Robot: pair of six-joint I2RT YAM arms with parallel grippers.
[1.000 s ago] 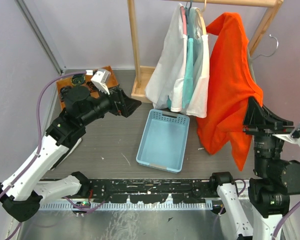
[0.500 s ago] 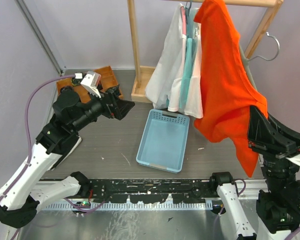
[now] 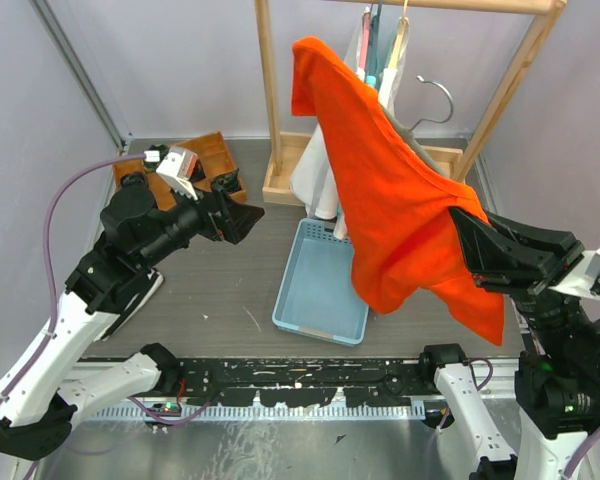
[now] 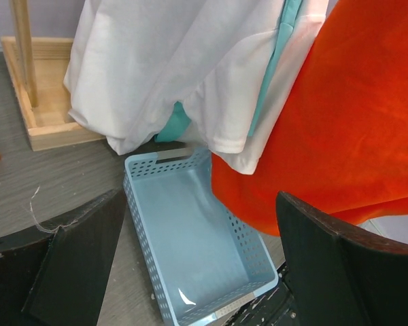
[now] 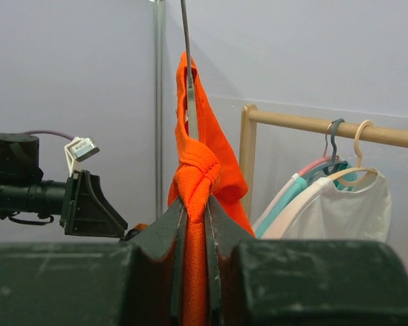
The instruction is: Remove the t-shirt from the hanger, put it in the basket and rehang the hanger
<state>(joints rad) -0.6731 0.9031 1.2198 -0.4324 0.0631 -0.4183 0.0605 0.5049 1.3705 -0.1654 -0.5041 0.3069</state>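
Status, right side?
— I hold the orange fabric t-shirt (image 3: pixel 400 210) clamped in my right gripper (image 5: pixel 196 204) above the pale blue perforated plastic basket (image 3: pixel 315 285), to free it; left gripper (image 3: pixel 245 212) gapes, left of basket.

White-shelled arms (image 3: pixel 55 345), black joints (image 3: pixel 130 215), lilac cables (image 3: pixel 50 225), black wedge-shaped fingers (image 3: pixel 242 218)

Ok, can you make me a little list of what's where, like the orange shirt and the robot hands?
orange t-shirt: held up, draped in the air
right gripper: shut on the orange t-shirt
left gripper: open, holding nothing
blue basket: nothing seen inside
wire hanger: hook off the wooden rack
other clothes: hanging on the rack
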